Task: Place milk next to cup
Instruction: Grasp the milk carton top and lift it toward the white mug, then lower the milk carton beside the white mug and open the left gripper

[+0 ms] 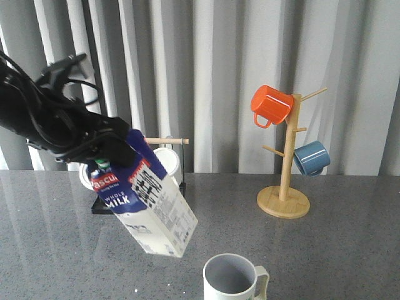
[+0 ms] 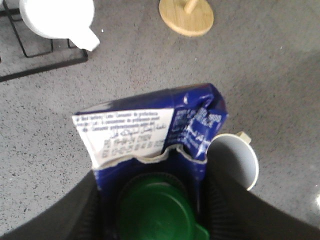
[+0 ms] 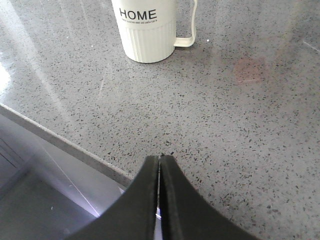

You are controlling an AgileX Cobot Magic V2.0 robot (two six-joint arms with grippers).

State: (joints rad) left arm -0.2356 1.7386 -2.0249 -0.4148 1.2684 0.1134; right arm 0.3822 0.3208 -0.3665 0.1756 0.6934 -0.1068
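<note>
My left gripper is shut on the top of the milk, a blue-and-white carton with a green cap. It holds the carton tilted above the table, its base toward the cup. In the left wrist view the carton sits between the fingers, with the green cap close and the cup's rim just beside it. The cup, a ribbed pale mug lettered "HOME", stands upright near the table's front edge. My right gripper is shut and empty over the table's edge, apart from the cup.
A wooden mug tree with an orange mug and a blue mug stands at the back right. A black wire rack with white mugs stands behind the carton. The table's front edge lies under my right gripper.
</note>
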